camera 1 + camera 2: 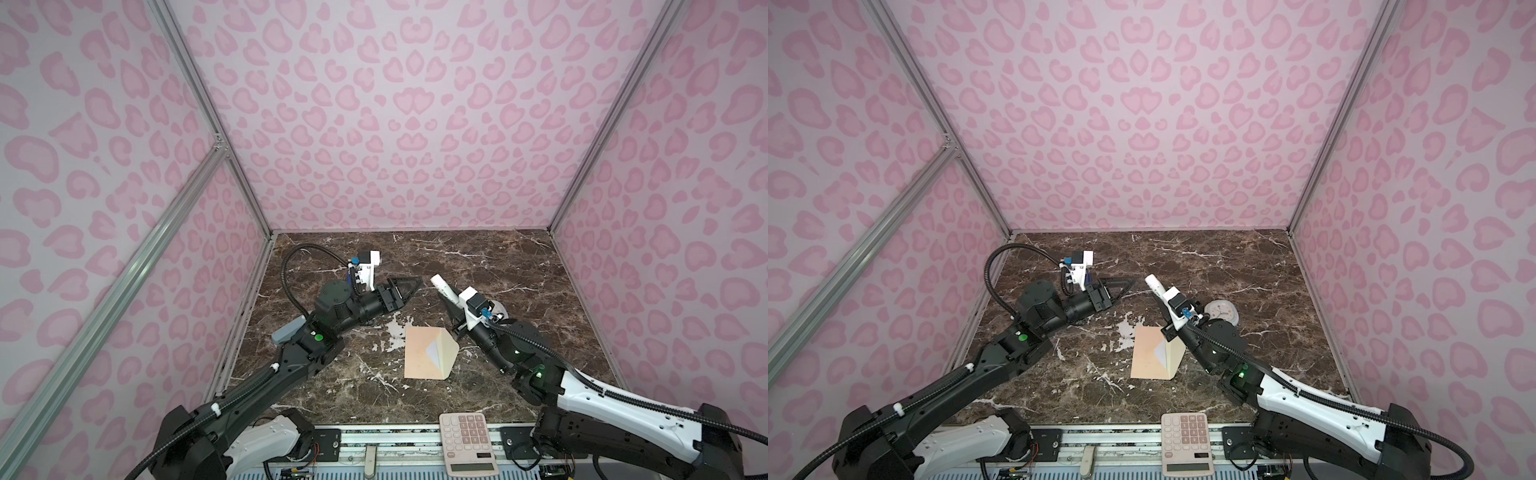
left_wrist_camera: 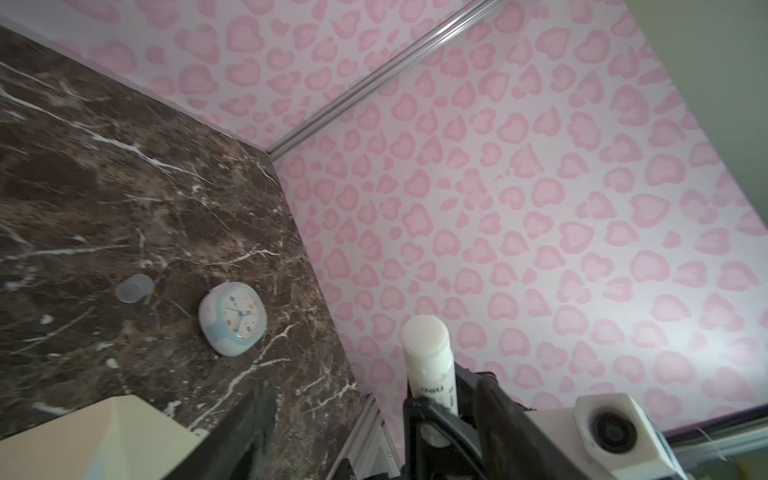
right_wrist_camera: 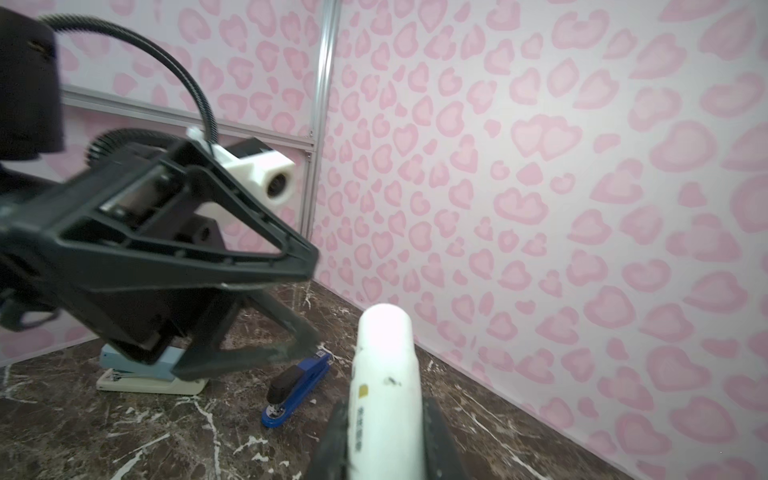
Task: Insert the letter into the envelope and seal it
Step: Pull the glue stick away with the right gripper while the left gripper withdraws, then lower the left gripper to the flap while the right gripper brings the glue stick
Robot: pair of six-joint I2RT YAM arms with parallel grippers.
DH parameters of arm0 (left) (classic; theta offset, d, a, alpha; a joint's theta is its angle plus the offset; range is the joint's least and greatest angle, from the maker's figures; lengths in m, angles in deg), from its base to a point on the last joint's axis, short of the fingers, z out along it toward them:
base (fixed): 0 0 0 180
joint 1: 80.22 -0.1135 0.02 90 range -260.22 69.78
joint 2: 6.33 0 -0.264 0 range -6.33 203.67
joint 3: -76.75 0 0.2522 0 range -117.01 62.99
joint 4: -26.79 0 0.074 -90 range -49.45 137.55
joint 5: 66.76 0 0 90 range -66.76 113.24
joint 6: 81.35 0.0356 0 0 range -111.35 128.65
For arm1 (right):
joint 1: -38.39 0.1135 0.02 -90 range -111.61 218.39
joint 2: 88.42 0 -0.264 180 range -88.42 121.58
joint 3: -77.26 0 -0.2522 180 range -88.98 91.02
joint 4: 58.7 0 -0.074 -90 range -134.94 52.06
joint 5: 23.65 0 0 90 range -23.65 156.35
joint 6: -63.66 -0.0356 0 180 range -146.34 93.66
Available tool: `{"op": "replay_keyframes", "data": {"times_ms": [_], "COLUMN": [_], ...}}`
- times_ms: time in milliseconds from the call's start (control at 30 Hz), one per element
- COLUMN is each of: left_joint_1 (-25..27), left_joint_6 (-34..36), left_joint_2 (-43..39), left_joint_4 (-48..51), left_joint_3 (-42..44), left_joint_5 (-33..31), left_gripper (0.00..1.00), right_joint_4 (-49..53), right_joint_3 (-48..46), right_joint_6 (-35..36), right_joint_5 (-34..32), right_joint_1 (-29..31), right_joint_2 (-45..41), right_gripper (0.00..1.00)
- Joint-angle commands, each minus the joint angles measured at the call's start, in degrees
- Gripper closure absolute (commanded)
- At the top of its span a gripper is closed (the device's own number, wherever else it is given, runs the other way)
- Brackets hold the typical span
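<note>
left gripper (image 1: 415,289) spread wide, nothing in it, up behind-left of envelope (image 1: 417,353). envelope flat on table (image 1: 498,266), peach, cream flap (image 1: 449,353) half lifted on right side, white patch (image 1: 433,353) under it. right gripper (image 1: 453,302) close behind-right of envelope, clamped on white glue stick (image 1: 441,286).

Both top views look down from the front over the dark marble bench (image 1: 478,257). Wrist views sit close, facing across it toward pink-patterned walls (image 2: 540,208).
</note>
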Motion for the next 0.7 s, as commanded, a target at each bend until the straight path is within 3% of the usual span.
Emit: {"op": "replay_keyframes", "data": {"times_ms": [0,100,200,467,667], "left_joint_1": [-0.18,-0.25,-0.18,0.62,3.17], "left_joint_6": [12.72,16.74,18.07,16.65,12.94], "left_joint_2": [-2.97,-3.60,-3.34,1.61,9.28], "left_joint_4": [22.29,32.33,36.57,29.95,16.84], "left_joint_3": [-2.91,-4.23,-2.68,6.73,12.36], "left_joint_5": [-12.96,-19.55,-21.38,-12.16,-3.82], "left_gripper": [0.22,0.24,0.29,0.73,0.85], "right_joint_4": [13.16,25.60,39.22,58.87,66.81], "right_joint_3": [0.97,5.08,12.15,24.62,31.77], "right_joint_6": [-4.27,-9.44,-14.88,-27.12,-34.58], "right_joint_5": [-6.11,-7.65,-7.16,-1.95,5.09], "right_joint_1": [-1.09,-2.86,-4.50,-4.84,-4.93], "right_joint_2": [-2.54,-3.40,-0.17,10.75,20.95], "right_gripper": [1.00,1.00,1.00,1.00,1.00]}}
